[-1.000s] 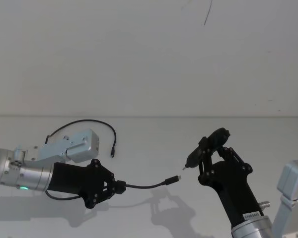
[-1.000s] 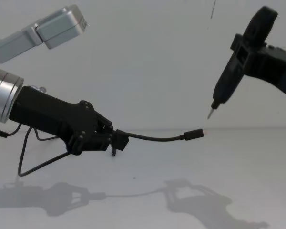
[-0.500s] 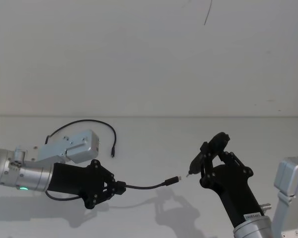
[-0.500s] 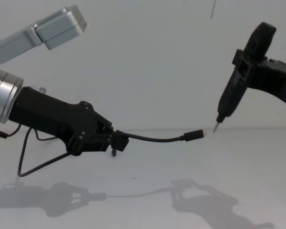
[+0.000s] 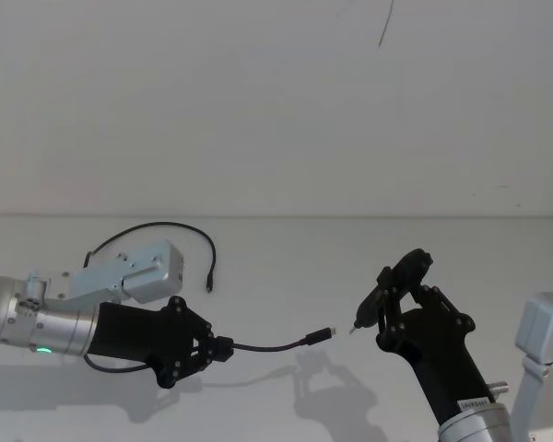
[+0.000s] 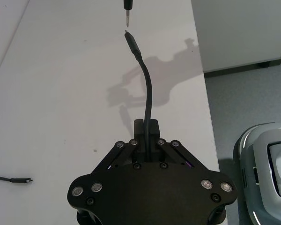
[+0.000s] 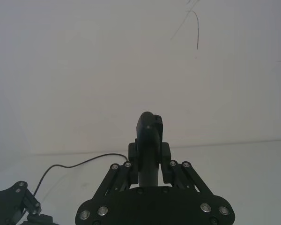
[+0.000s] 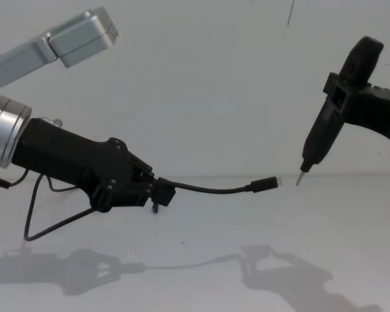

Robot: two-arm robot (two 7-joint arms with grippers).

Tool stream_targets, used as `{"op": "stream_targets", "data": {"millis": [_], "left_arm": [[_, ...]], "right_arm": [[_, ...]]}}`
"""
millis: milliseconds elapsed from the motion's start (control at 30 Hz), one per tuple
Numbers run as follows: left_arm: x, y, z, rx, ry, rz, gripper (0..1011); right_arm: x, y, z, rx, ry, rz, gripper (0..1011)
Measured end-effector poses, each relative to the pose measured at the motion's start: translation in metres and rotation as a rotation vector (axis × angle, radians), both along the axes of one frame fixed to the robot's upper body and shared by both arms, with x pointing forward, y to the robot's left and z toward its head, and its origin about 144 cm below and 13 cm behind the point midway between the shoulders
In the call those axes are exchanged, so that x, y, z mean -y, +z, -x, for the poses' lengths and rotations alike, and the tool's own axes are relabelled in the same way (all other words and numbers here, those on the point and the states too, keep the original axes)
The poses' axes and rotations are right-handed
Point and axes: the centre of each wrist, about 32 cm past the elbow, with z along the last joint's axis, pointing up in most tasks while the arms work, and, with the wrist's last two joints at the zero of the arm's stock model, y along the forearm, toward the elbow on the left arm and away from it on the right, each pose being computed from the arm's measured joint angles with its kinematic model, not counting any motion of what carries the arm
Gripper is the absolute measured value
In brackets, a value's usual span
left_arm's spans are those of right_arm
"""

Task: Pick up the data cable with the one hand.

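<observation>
Holding the thin black data cable (image 8: 211, 189) in closed jaws above the white table (image 8: 247, 221), left gripper (image 8: 161, 193) unmoved. Right gripper (image 5: 384, 296), clamped on a pin-tipped black tool (image 8: 325, 140), has lowered to just beside the cable's free plug (image 8: 266, 183). Pickup looks done.

From nine o'clock the left gripper (image 8: 161, 193), clamped on the cable (image 8: 211, 189), holds its plug (image 8: 265, 184) out level above the table (image 8: 260, 240), just short of the pin tip (image 8: 301, 177) of the right gripper's tool (image 8: 327, 123) at three o'clock.
</observation>
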Motion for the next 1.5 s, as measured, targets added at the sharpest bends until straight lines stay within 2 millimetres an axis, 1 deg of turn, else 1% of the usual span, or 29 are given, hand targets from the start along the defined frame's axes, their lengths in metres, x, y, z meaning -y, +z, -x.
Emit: {"op": "stream_targets", "data": {"millis": [767, 1500], "left_arm": [[0.0000, 0.0000, 0.0000, 0.000, 0.000, 0.000, 49], [0.0000, 0.0000, 0.0000, 0.000, 0.000, 0.000, 50]], "right_arm": [[-0.0014, -0.0033, -0.0041, 0.045, 0.066, -0.054, 263], [-0.0041, -0.0058, -0.0047, 0.030, 0.060, -0.051, 263]]}}
